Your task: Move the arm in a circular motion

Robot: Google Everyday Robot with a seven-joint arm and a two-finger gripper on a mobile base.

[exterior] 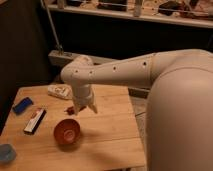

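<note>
The off-white arm (130, 72) reaches from the right across the wooden table (107, 135), with small dark dots along its thick segment. It bends down at a rounded joint (77, 75). The tapered gripper (86, 106) points down over the table's middle, just right of a small red object (71, 109) and above-right of a red bowl (67, 131). It holds nothing that I can see.
A white packet (59, 91) lies at the table's back. A blue sponge (22, 105) and a black-and-white bar (34, 120) lie at the left. A light blue object (6, 152) sits at the front left corner. A dark wall and shelf stand behind.
</note>
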